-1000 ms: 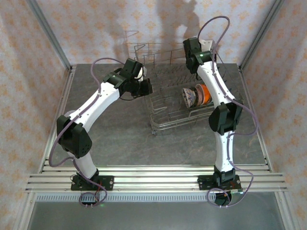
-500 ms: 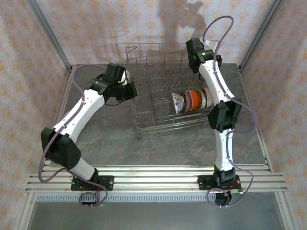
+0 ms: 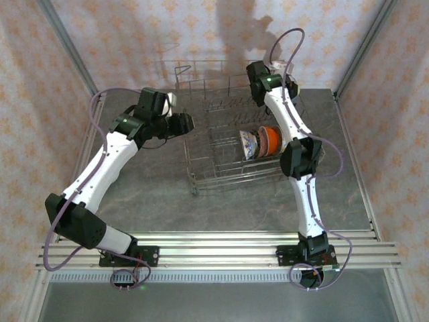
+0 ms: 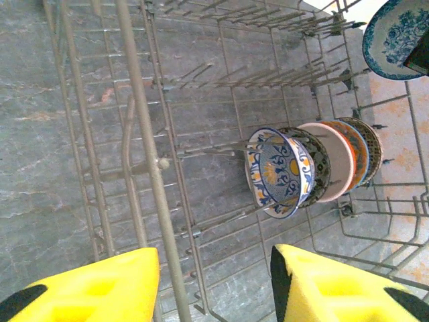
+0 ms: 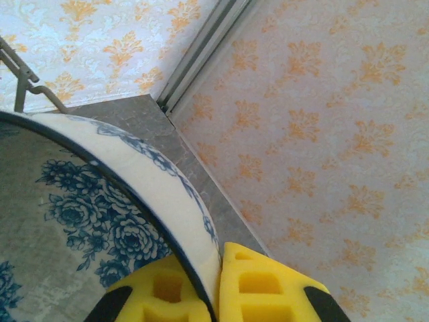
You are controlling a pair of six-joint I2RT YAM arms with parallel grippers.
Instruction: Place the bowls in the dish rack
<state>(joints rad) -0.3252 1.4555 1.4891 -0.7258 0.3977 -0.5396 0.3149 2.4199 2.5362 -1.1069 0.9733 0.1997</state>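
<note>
- L gripper (image 4: 214, 288): yellow fingers apart, nothing clamped. It sits at the left side of the grey wire dish rack (image 4: 161, 163), w/ the rim wire running btwn the fingers.
- R gripper (image 5: 218, 285): pinched on rim of white ceramic bowl w/ blue floral print (image 5: 80, 221), held up by rack's far wall.
- Rack sits mid grey marbled counter (image 3: 161, 194).
- Inside rack, right part: 5 bowls on edge in 1 tight row btwn tines. Blue-and-yellow patterned bowl (image 4: 278, 171) is in front, then a dark patterned 1, pinkish bowl (image 4: 333, 164), orange bowl (image 4: 354, 151), and a brown-patterned 1 last.
</note>
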